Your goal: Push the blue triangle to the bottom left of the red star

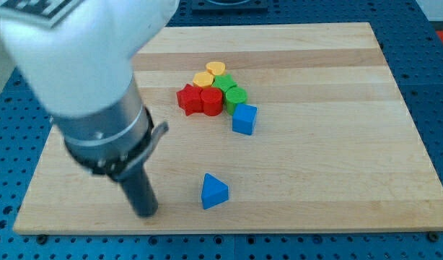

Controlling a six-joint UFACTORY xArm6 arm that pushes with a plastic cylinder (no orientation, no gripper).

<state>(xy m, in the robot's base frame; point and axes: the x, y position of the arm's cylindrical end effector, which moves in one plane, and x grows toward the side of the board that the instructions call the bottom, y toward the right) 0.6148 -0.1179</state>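
Note:
The blue triangle (213, 191) lies near the view's bottom, a little left of centre on the wooden board (337, 144). The red star (189, 98) sits at the left end of a cluster above it, touching a red cylinder (211, 101). My tip (146, 212) is at the end of the dark rod, to the left of the blue triangle and slightly lower, with a gap between them. The red star is well above my tip and to its right.
The cluster also holds two yellow blocks (210, 74) at its top and two green blocks (231, 89) on its right. A blue block (244, 118) sits at the cluster's lower right. The arm's large white and grey body covers the view's upper left.

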